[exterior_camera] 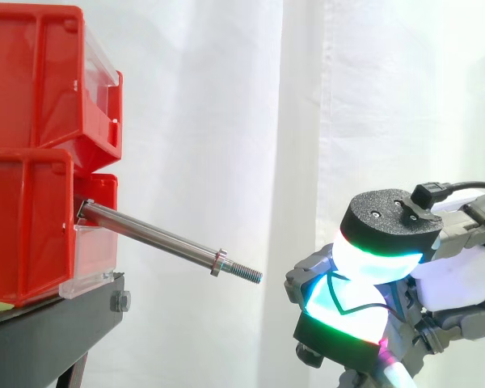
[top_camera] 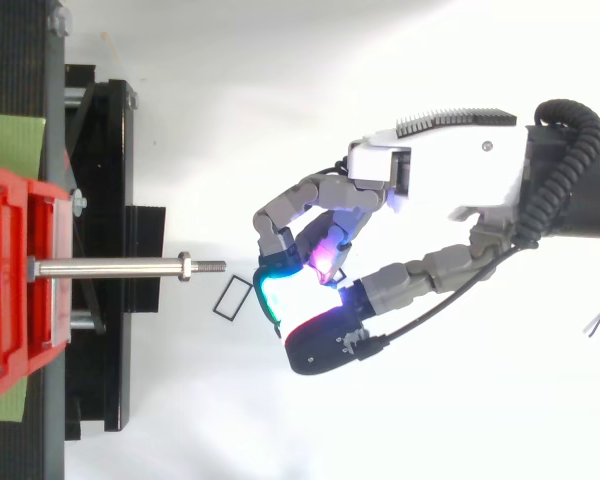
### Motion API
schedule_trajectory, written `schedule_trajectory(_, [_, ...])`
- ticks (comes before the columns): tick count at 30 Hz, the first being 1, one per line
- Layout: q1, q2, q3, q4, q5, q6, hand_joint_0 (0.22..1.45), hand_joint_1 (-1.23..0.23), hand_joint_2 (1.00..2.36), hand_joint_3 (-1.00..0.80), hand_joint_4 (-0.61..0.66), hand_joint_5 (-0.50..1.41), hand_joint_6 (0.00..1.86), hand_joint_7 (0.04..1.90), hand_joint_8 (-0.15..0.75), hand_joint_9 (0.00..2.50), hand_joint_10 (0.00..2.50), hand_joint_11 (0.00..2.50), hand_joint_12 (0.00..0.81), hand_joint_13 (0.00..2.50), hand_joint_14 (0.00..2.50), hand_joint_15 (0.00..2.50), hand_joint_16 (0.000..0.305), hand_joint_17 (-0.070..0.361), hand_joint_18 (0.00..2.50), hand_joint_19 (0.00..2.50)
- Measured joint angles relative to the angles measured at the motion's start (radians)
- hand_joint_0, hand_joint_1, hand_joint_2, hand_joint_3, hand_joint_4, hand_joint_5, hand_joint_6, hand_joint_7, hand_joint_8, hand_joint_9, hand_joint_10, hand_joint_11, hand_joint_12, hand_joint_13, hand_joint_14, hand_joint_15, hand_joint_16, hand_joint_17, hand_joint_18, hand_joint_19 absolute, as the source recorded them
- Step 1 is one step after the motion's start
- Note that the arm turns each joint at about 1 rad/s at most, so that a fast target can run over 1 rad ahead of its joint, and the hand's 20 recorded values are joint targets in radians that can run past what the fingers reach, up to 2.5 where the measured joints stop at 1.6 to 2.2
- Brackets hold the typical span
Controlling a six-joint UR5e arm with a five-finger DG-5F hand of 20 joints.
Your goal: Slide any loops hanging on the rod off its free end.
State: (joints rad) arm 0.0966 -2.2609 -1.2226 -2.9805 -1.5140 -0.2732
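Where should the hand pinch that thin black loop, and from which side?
Pinch the stretch farthest from the rod, coming from the side away from it, as the hand appears to pinch the loop now. The loop is thin wire lying flat, so the pads close on it from above and below. None of it juts free toward the threaded tip.
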Motion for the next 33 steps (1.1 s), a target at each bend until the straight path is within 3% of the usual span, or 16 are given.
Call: schedule_trajectory(33, [0.000,0.000,0.000,0.000,0.000,-0.001,0.60,-0.75,1.02,-0.10,0.07,-0.16,0.88,1.27,0.336,1.05,0.01,0.57,0.353,0.77,0.01,0.30,0.060,0.134,0.71,0.48])
